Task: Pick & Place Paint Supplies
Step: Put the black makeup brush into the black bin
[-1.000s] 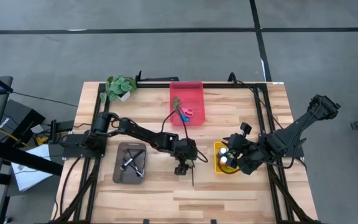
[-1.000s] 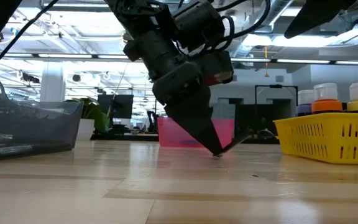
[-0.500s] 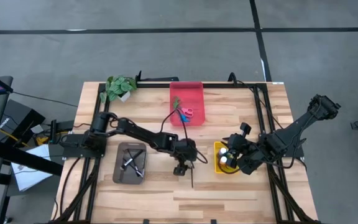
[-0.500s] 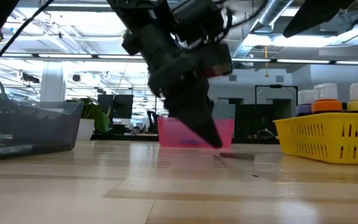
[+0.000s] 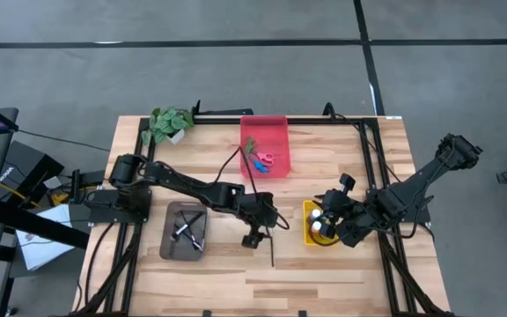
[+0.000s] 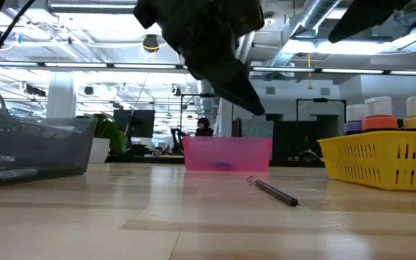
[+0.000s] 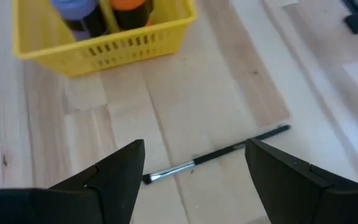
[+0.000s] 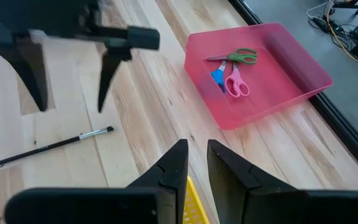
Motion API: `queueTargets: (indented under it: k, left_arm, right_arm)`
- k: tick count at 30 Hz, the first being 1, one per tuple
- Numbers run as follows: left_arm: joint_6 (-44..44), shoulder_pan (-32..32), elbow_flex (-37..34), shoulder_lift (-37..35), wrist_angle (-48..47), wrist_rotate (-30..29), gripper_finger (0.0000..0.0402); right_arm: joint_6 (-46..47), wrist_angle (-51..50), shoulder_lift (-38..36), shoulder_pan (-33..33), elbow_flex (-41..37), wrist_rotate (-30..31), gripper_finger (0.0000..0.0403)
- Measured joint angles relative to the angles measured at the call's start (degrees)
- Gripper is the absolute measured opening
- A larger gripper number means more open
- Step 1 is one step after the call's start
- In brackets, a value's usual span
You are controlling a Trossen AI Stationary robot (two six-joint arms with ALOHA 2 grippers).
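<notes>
High view | left tool (image 5: 253,238) open above brush (image 5: 271,252) | yellow basket (image 5: 307,231) beside

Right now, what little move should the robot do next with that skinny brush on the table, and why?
Probably turn the left gripper across the brush, then lower it and close. The brush lies flat and loose on the table, and the left gripper hangs open right above it, a finger toward each end. The grey tray already holds other brushes, so it likely goes there. The right gripper waits by the yellow basket.
</notes>
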Motion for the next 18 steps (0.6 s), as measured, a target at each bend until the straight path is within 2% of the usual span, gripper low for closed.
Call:
queueTargets:
  k: [8, 18]
  left_arm:
    - [4.3, -3.4, 0.0, -0.9, 0.4, 0.1, 0.0273]
    - [2.3, -6.0, 0.1, -1.1, 9.0, -19.4, 0.0273]
  right_arm:
    - [-0.2, 0.1, 0.0, 0.0, 0.0, 0.0, 0.0056]
    - [-0.1, 0.3, 0.0, -0.1, 0.0, 0.0, 0.0056]
